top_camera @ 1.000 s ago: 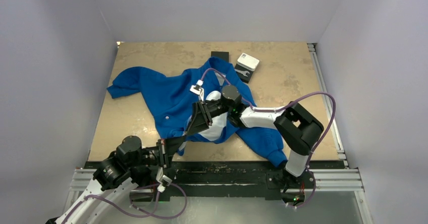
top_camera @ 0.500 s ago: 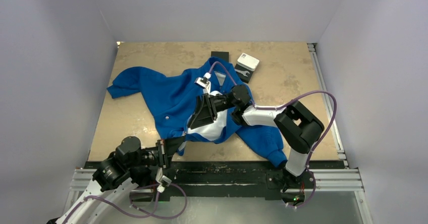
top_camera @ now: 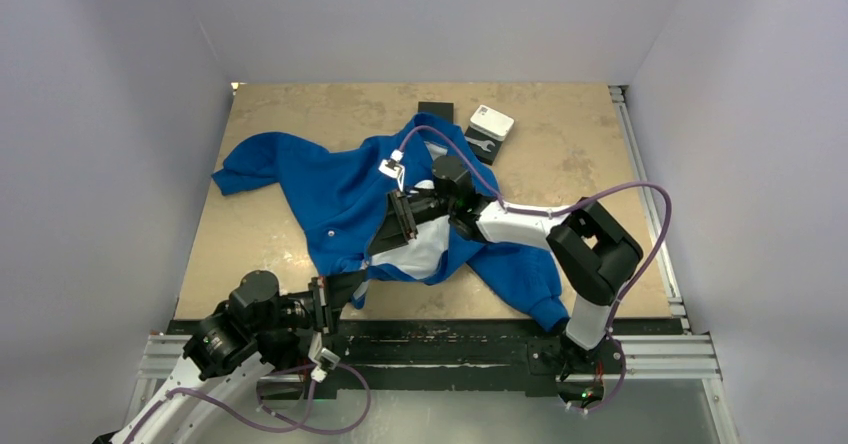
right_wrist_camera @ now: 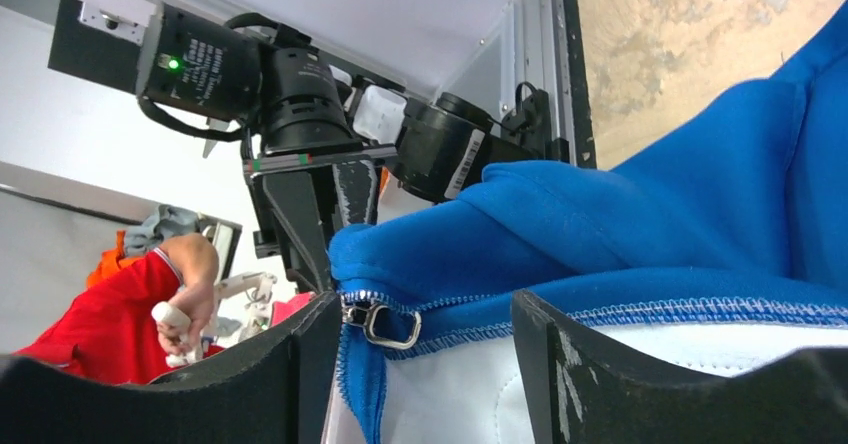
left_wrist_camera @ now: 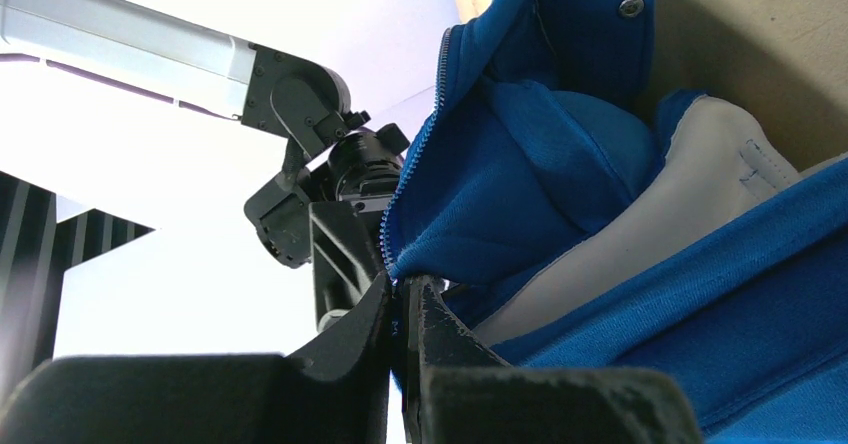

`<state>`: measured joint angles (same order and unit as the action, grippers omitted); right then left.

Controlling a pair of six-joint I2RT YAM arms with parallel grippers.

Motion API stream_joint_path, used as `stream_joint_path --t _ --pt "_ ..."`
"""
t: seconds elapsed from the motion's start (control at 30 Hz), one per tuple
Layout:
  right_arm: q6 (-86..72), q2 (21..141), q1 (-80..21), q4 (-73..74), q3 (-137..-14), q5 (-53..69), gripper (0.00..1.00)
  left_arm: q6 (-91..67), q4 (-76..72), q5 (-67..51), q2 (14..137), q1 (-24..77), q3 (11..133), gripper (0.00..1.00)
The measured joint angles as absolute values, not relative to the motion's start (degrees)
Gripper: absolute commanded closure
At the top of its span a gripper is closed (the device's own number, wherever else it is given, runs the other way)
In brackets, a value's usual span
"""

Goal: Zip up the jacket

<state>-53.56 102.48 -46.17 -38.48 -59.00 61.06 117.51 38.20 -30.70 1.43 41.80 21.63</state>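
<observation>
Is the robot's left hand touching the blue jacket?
Touching. The left wrist view shows the left hand pinched shut on the jacket's zipper edge.

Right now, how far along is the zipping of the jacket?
Done: left pincer is shut on the jacket at one zipper end. In hand: right pincer stands open around the zipper slider, not gripping. Left: the whole zip; the front gapes, white lining showing.

The jacket [top_camera: 330, 189] is spread from the table's [top_camera: 600, 164] middle out to the left and near edges; a small box [top_camera: 492, 121] is set behind it, by the far edge.
</observation>
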Motion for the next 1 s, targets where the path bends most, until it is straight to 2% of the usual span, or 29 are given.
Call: stream_joint_path --t 0.17,0.4,0.5,0.7,1.0 --pt "-55.2 103.8 -47.4 -40.5 -58.9 62.5 0.38 117.5 37.8 -30.7 1.4 41.8 21.6 1.00" --pt "-78.3 111.5 -48.4 -69.3 -55.8 65.6 0.47 117.5 38.1 -30.7 1.4 41.8 21.6 1.00" --pt "-84.0 112.8 -48.4 -75.7 -55.8 66.1 0.52 117.5 38.2 -30.7 1.3 41.8 21.6 1.00" --pt "-88.4 111.7 -48.3 -82.4 -55.8 67.1 0.58 117.5 38.2 -30.6 1.1 41.8 21.6 1.00" --pt "-90.0 111.7 -47.9 -84.5 -55.8 67.0 0.63 117.5 38.7 -30.3 1.1 41.8 21.6 1.00"
